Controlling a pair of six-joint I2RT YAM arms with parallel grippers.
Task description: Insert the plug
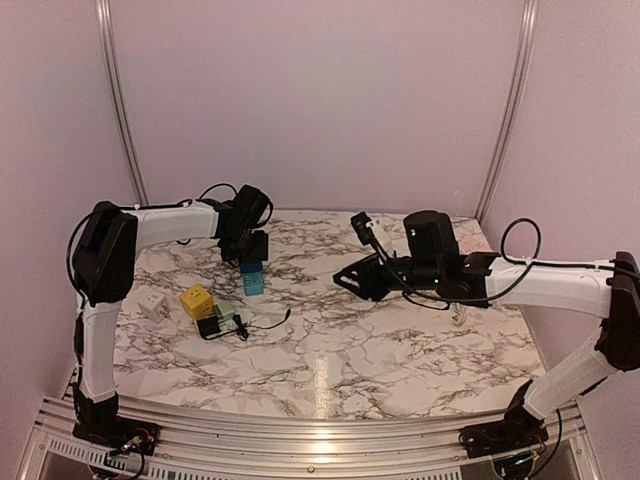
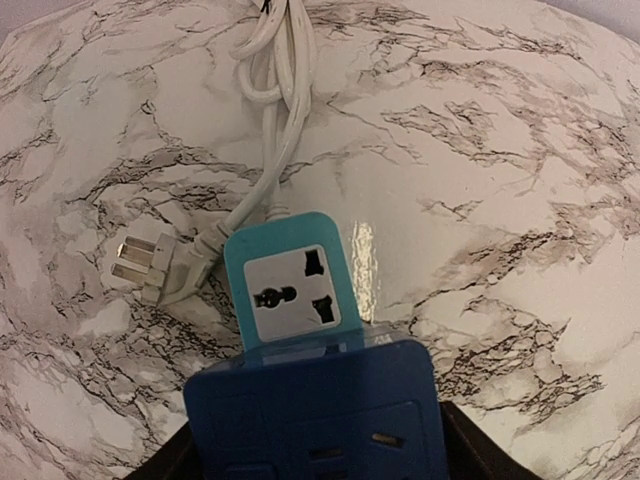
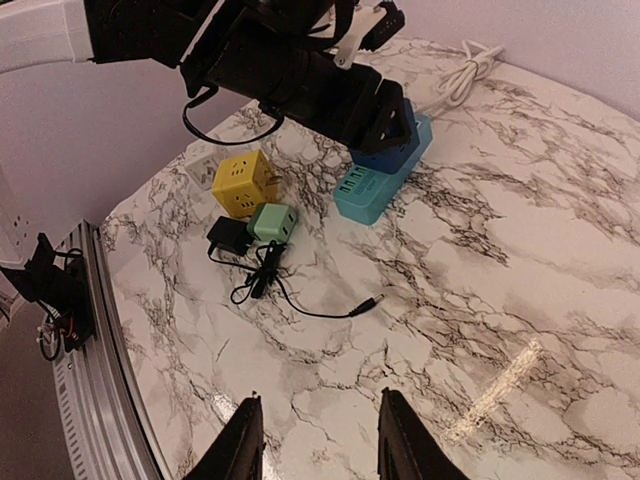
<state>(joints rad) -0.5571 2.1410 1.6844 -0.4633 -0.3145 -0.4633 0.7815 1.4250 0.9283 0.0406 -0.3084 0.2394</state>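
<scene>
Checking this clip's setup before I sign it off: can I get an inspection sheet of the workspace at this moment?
Surface: marble-pattern table, glossy, with light glare.
Job's things: teal power strip lying flat; dark blue socket block over its near end; white plug loose on the table beside it.
Clutter: yellow cube, green cube, black adapter and white cube, grouped near the strip.
Grippers: left gripper straddles the dark blue block, grip unclear; right gripper open, empty, above the table.
Cables: white cord bundled beyond the strip; thin black lead trailing from the adapter.
Surroundings: pale walls, metal uprights.
</scene>
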